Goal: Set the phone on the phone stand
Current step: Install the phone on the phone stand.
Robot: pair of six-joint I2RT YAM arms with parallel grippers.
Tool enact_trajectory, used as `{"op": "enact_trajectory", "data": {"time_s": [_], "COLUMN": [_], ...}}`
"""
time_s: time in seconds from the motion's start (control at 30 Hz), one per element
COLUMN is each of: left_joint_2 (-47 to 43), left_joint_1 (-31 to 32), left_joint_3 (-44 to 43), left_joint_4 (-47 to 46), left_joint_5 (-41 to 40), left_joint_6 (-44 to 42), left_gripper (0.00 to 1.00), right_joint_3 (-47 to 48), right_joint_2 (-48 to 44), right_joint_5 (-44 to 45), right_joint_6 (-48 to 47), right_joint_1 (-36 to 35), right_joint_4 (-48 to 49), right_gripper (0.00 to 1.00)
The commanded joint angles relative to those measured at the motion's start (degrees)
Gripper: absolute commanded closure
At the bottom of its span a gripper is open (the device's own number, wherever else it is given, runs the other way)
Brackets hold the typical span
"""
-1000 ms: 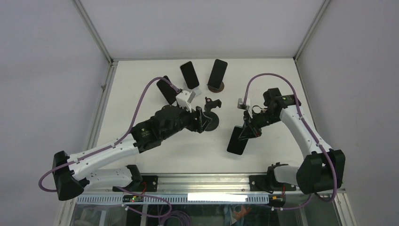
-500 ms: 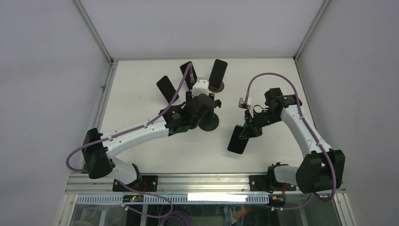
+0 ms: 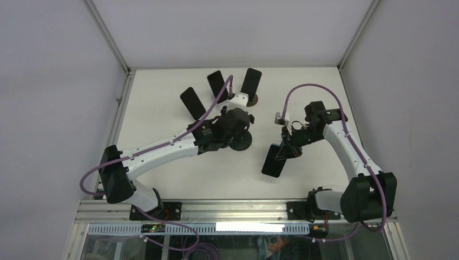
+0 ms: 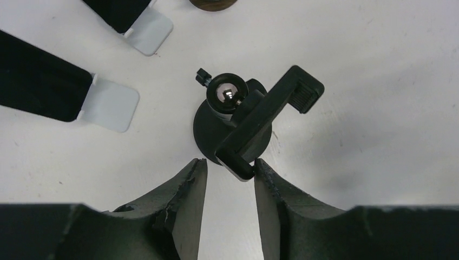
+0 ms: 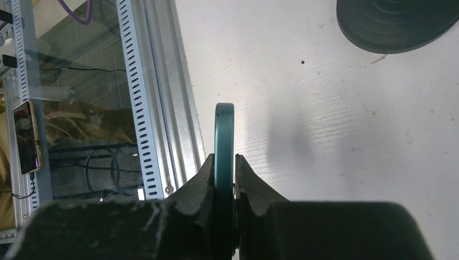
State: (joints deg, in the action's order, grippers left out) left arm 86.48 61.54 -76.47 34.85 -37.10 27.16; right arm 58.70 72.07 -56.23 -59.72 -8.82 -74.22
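Phone (image 3: 272,161) not seated yet: right fingers (image 5: 197,200) pinch it edge-on, centre-right, apart from the phone stand (image 3: 240,140), left fingers (image 4: 189,189) open astride its clamp (image 4: 265,116), placing all remains.

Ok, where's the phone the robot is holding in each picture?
Top external: the phone is right of centre, in the right gripper.
Left wrist: not in it.
Right wrist: the phone is edge-on, bottom centre, between the fingers.
Shared landmark: the black stand's round base, centre in left wrist, probably the disc top right in right wrist.
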Motion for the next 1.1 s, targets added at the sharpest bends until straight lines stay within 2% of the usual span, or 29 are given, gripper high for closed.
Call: {"op": "enact_trajectory", "data": {"time_s": [0.0,0.1,0.17,0.27,0.43,0.47,0.53,0.6,0.83,0.9,1.0,1.07], "left_joint_2": [-0.1,0.1,0.3,0.6,0.9,1.0,1.0,0.6,-3.3,-4.9,-6.6,-6.8], "left_joint_1": [-0.6,-2.8,-3.7,-4.7,-6.9,-7.2,-7.5,-7.5,-7.5,-7.5,-7.5,-7.5], "left_joint_3": [-1.9,-2.0,-2.3,-2.7,-2.9,-2.9,-3.2,-3.2,-0.9,0.2,1.0,0.9], "left_joint_4": [0.2,-0.1,-0.4,-0.8,-2.1,-2.3,-2.4,-2.6,-4.5,-5.8,-7.1,-7.1], "left_joint_5": [8.9,13.8,16.0,17.7,22.3,22.8,23.3,24.1,26.2,26.0,23.2,20.2], "left_joint_6": [-11.2,-14.6,-16.6,-19.7,-24.1,-24.3,-24.0,-22.9,-17.4,-15.9,-13.8,-12.9], "left_gripper": [0.68,0.88,0.95,0.99,0.97,0.96,0.81,0.71,0.60,0.54,0.47,0.47], "right_joint_3": [1.0,1.0,0.9,0.9,0.8,0.8,0.8,0.8,0.7,0.7,0.7,0.7], "right_joint_2": [-0.1,-0.1,-0.2,-0.4,-0.4,-0.4,-0.5,-0.5,-0.4,-0.3,-0.2,-0.1], "right_joint_5": [-3.7,-3.7,-3.8,-3.8,-3.9,-4.0,-4.0,-3.9,-4.0,-4.0,-4.0,-4.0], "right_joint_6": [-0.8,-0.9,-0.9,-1.0,-1.1,-1.1,-1.1,-1.1,-1.2,-1.2,-1.2,-1.2], "right_joint_1": [0.4,0.5,0.5,0.7,0.8,0.8,0.9,0.9,1.0,1.0,1.0,1.0], "right_joint_4": [-0.6,-0.6,-0.7,-0.7,-0.8,-0.8,-0.8,-0.8,-0.8,-0.8,-0.7,-0.7], "right_gripper": [1.00,1.00,1.00,1.00,1.00,1.00,1.00,1.00,1.00,1.00,1.00,1.00]}}
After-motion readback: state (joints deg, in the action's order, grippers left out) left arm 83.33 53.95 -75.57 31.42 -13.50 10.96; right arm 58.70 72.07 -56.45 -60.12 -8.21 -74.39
